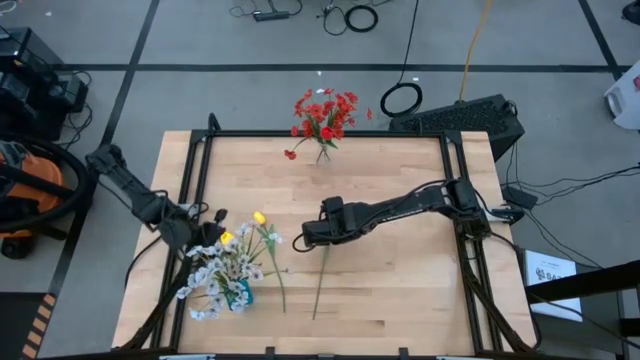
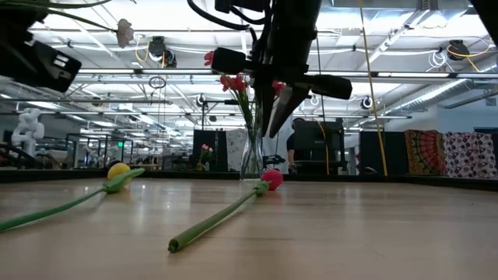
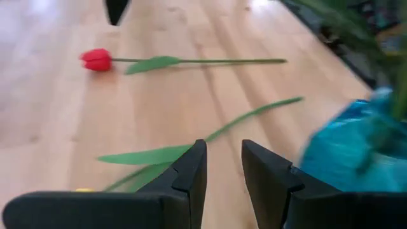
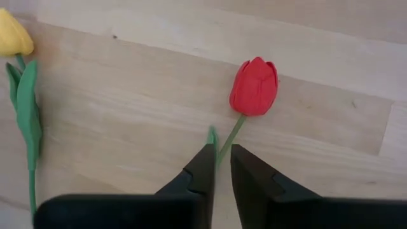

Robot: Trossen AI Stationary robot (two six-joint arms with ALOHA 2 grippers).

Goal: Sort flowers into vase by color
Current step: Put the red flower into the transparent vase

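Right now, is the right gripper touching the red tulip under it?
Apart. The low view shows the right gripper hanging above the table, with clear air between its tips and the red tulip lying there.

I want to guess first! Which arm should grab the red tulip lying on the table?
The right. Its gripper hangs directly over the red tulip stem, fingers slightly apart. The left gripper sits beside the blue vase.

I see the wooden table (image 1: 400,290) on a black frame (image 1: 330,133). Beside it, an orange vacuum (image 1: 25,195) sits at the left, cables (image 1: 350,15) loop on the grey floor, and a large black case lies beyond the far edge.
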